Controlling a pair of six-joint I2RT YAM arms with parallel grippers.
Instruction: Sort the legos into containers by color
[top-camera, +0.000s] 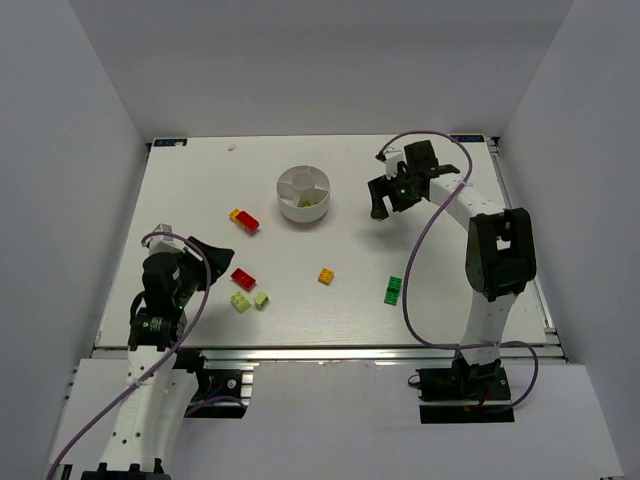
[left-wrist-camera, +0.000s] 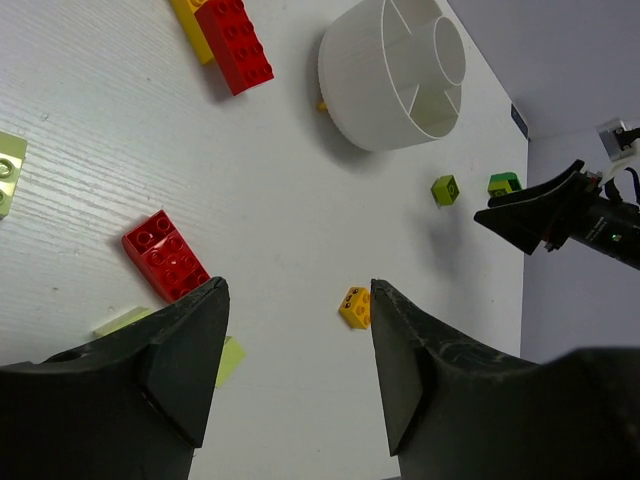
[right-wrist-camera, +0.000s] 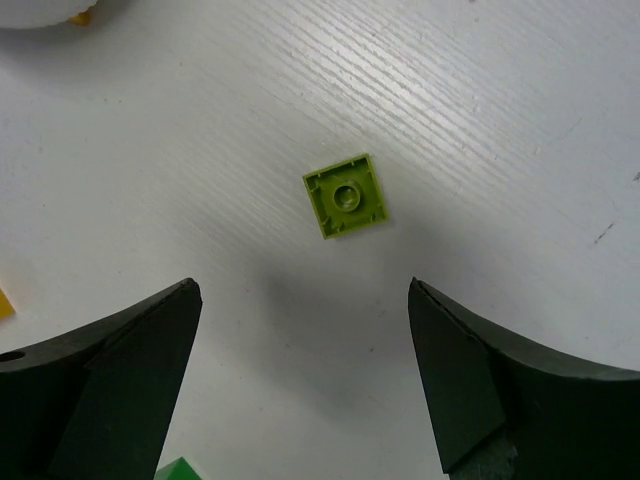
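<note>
The white divided dish (top-camera: 303, 194) stands mid-table at the back, with a lime piece in its near wedge. My right gripper (top-camera: 380, 200) hovers open just right of it. In the right wrist view a lime brick (right-wrist-camera: 345, 195) shows underside up beyond the empty gripper (right-wrist-camera: 302, 288), touching neither finger. My left gripper (top-camera: 218, 250) is open at the left, and nothing sits inside it (left-wrist-camera: 297, 290). Ahead of it lie a red brick (left-wrist-camera: 165, 255), an orange brick (left-wrist-camera: 354, 306) and a joined red and yellow pair (left-wrist-camera: 235, 45). Two pale lime bricks (top-camera: 250, 300) and a green brick (top-camera: 394, 290) lie near the front.
White walls close the table in on three sides. The right arm's purple cable (top-camera: 420, 250) loops over the table's right part. The front rail (top-camera: 320, 350) runs along the near edge between the arm bases.
</note>
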